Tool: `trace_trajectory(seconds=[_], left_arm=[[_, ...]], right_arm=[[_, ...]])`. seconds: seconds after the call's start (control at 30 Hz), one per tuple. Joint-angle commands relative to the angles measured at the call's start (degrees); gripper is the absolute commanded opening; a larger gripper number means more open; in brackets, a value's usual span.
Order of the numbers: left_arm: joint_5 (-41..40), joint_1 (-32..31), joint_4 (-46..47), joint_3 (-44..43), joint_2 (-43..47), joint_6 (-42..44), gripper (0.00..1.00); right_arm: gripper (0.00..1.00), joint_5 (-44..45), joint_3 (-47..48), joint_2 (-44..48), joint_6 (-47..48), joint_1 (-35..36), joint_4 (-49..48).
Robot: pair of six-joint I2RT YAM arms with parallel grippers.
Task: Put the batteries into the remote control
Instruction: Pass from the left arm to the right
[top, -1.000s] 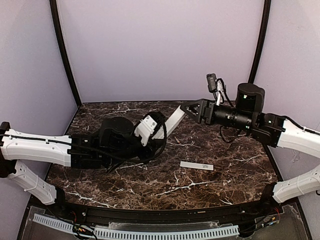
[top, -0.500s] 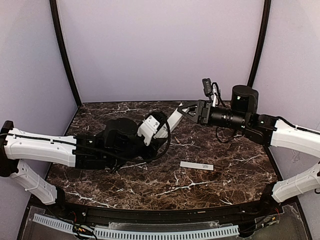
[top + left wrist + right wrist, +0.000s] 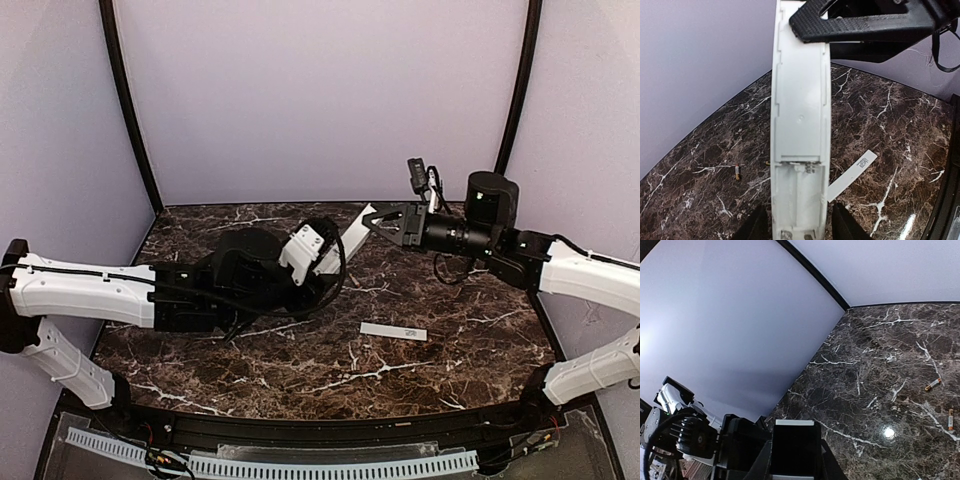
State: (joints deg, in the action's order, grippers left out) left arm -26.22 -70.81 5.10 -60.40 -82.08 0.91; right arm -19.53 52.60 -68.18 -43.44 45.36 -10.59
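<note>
The white remote control point(image 3: 351, 237) hangs above the table between both arms. My left gripper point(image 3: 796, 231) is shut on its near end, and the battery compartment point(image 3: 799, 197) faces the left wrist camera, open and empty. My right gripper point(image 3: 377, 219) is shut on the far end, and in the right wrist view the dark section point(image 3: 794, 449) sits between its fingers. Two batteries point(image 3: 933, 384) point(image 3: 949, 420) lie on the marble. In the left wrist view one battery point(image 3: 737, 172) lies left of the remote.
The flat white cover strip point(image 3: 393, 331) with grey print lies on the dark marble table point(image 3: 300, 370), right of centre, and also shows in the left wrist view as the cover strip point(image 3: 852, 175). Purple walls and black corner posts point(image 3: 130, 110) close in the back.
My right gripper has closed on the remote's far end. The left arm has pushed the remote slightly right and toward the back to meet it.
</note>
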Motion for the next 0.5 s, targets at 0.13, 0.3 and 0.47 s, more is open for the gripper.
trace_trajectory(seconds=[0.13,0.3,0.47], left_arm=[[15.51,7.72,-3.83,-0.56,4.9,-5.92,0.67],[16.53,13.22,-8.57,-1.93,5.08,-6.79,0.69],[18.82,18.15,-14.22,-6.2,0.52,-9.85,0.62]], right_arm=[[0.0,-0.85,-3.93,6.27,2.75,-9.0,2.02],[0.0,-2.38,-5.53,10.22,4.99,-15.22,7.05],[0.0,-5.09,-7.16,12.6,6.65,-20.9,10.32]])
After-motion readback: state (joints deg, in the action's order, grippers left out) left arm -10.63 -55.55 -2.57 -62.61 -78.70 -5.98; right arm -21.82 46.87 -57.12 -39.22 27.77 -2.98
